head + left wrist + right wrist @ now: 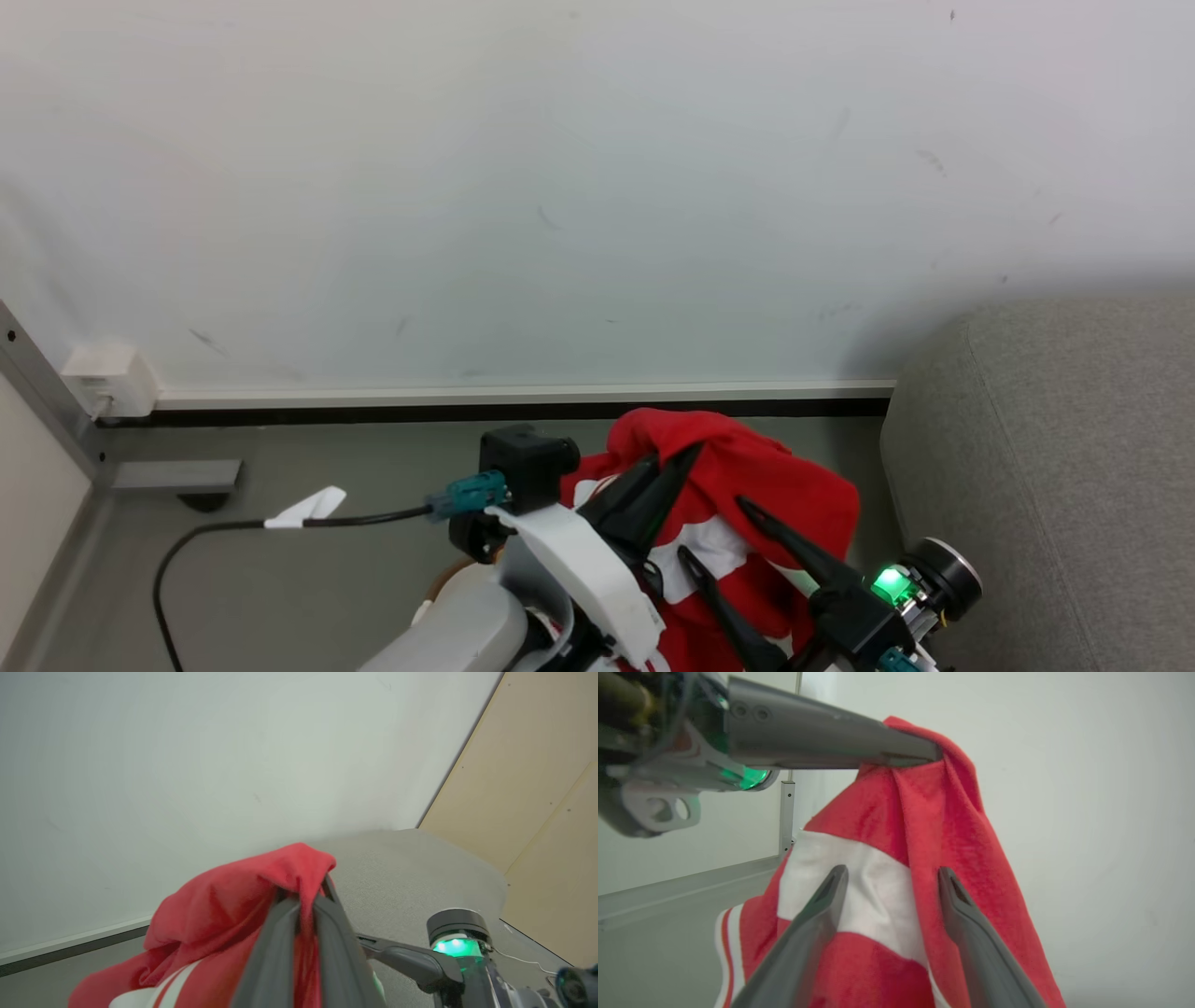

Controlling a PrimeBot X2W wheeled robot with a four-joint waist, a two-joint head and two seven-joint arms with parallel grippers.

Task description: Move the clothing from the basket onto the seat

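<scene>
The clothing is held up off the floor, bunched and hanging in front of the wall. In the head view it is seen just to the left of the seat, with a narrow strip of floor between the two, and none of it lies on the seat. The left jaws are closed tight on a fold at the top of the clothing. In the left wrist view red fabric is pinched between the two dark fingers and is draped over their tips. The rest of the clothing hangs below this pinch, and a white panel and thin white stripes are shown on it. The right jaws are spread wide and nothing is gripped in them. In the right wrist view the white panel is framed between the two fingers, but whether the fabric is touched by them cannot be told. A green light is lit on the right wrist. The rounded grey top of the seat is seen behind the clothing in the left wrist view, with beige panels beyond it. A black cable with a teal plug is run across the floor to the left arm, and a pale skirting lines the foot of the wall.
</scene>
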